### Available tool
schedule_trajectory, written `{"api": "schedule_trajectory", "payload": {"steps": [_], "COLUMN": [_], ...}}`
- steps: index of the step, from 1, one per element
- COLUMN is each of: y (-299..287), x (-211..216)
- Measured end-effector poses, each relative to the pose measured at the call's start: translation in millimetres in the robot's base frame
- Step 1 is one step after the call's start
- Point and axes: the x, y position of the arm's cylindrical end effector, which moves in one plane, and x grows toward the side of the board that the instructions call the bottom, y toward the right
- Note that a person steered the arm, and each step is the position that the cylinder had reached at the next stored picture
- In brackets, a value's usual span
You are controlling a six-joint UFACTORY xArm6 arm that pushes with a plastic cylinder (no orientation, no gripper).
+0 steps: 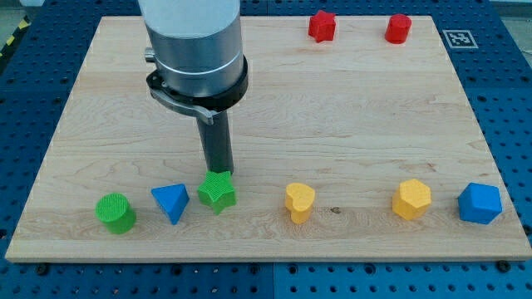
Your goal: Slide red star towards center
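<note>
Camera view, one item list. Red star (322, 25): at the worktop's (374, 116) top edge, right of middle, well apart from centre; judged not yet moved, whole push outstanding. Red cylinder (398, 28): beside it, to the view's right. My tip (219, 174): upright rod, touching or just above the green star (217, 192), far from the red star. Fingers: none fitted, nothing grasped.

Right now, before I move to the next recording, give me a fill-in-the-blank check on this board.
1. My tip sits just above the ____ star.
2. The red star lies near the view's ____ edge.
3. The number of yellow blocks is ____.
4. The blue block at far right lies beside a ____ block.

Missing words: green; top; two; yellow.
</note>
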Motion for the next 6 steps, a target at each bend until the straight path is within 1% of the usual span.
{"api": "schedule_trajectory", "payload": {"steps": [2, 3, 4, 5, 6], "y": [0, 0, 0, 5, 25], "x": [26, 26, -1, -81, -167]}}
